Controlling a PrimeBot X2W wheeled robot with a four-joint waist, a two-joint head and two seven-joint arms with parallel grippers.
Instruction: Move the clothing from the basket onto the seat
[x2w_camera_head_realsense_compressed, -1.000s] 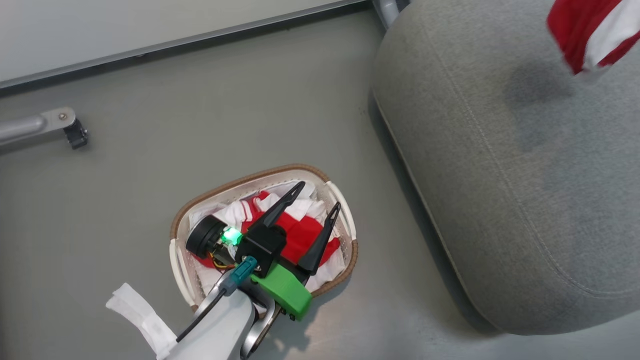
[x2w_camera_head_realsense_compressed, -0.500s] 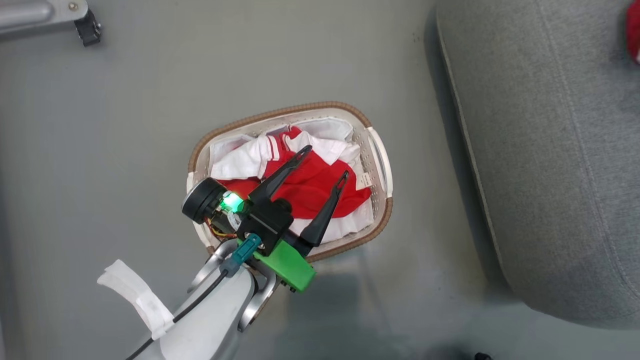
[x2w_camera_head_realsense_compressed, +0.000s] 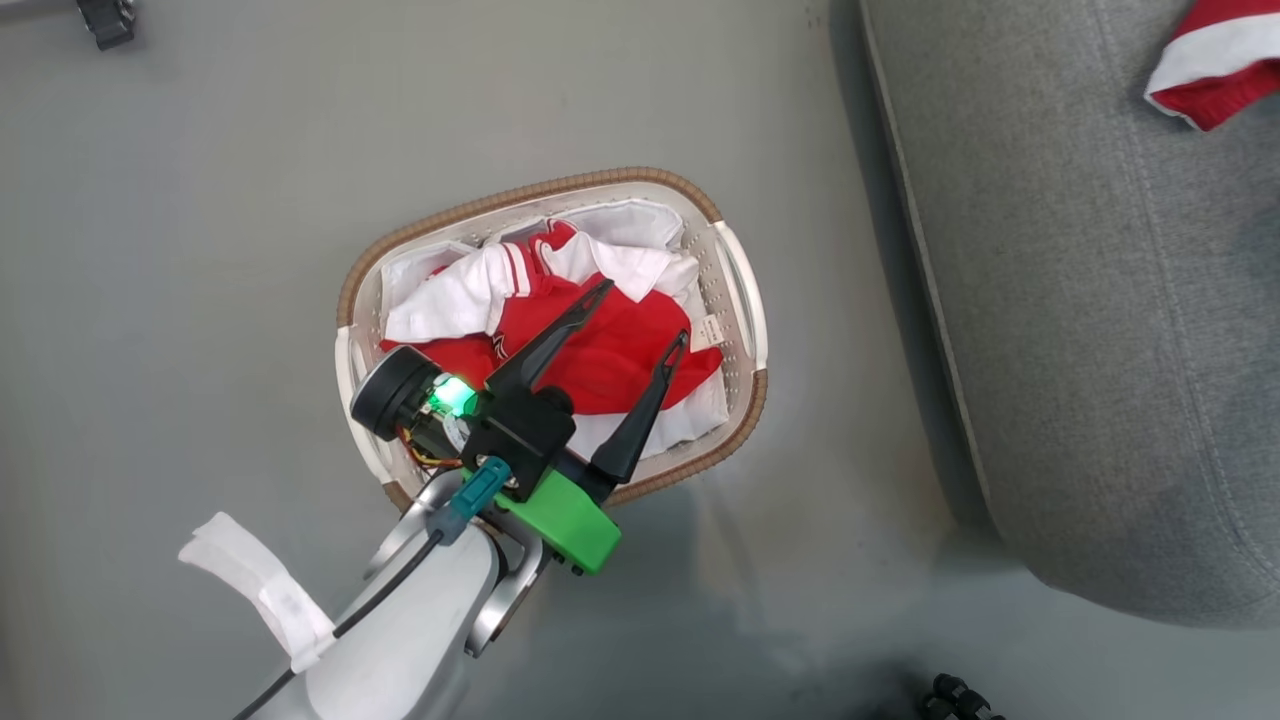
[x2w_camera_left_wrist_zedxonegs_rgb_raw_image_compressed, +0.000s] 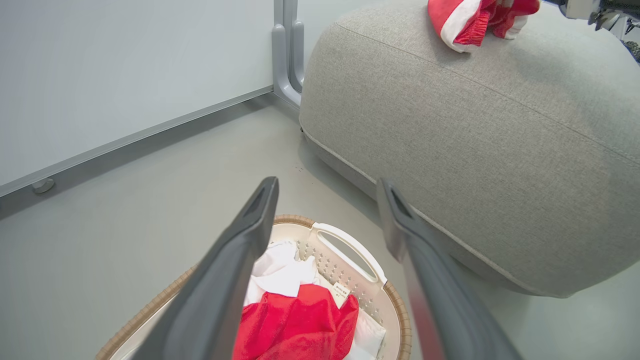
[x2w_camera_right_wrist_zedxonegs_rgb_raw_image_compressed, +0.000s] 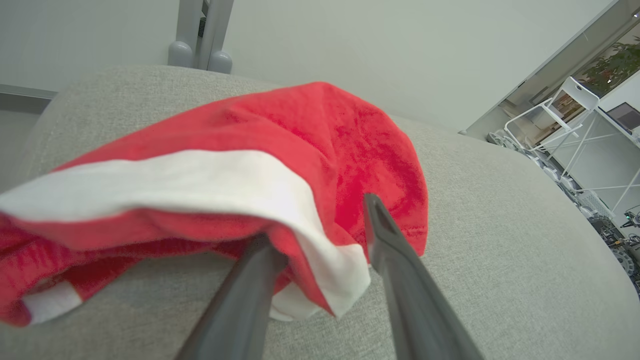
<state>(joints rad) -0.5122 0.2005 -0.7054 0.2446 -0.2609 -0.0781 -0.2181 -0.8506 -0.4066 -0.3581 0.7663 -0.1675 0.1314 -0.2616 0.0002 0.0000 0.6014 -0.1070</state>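
Basket (x2w_camera_head_realsense_compressed: 712, 280) holds one heap of clothing (x2w_camera_head_realsense_compressed: 620, 350), seat (x2w_camera_head_realsense_compressed: 1100, 350) one garment (x2w_camera_head_realsense_compressed: 1215, 65)

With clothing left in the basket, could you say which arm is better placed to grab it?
Likely left: left gripper hangs open above the clothing in the basket; right gripper is at the seat.

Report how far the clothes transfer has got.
Done: one red-and-white garment lies on the grey fabric seat. In hand: right end effector open around its hem; left end effector open over the cream perforated basket. Left: the red-and-white clothing in that basket.
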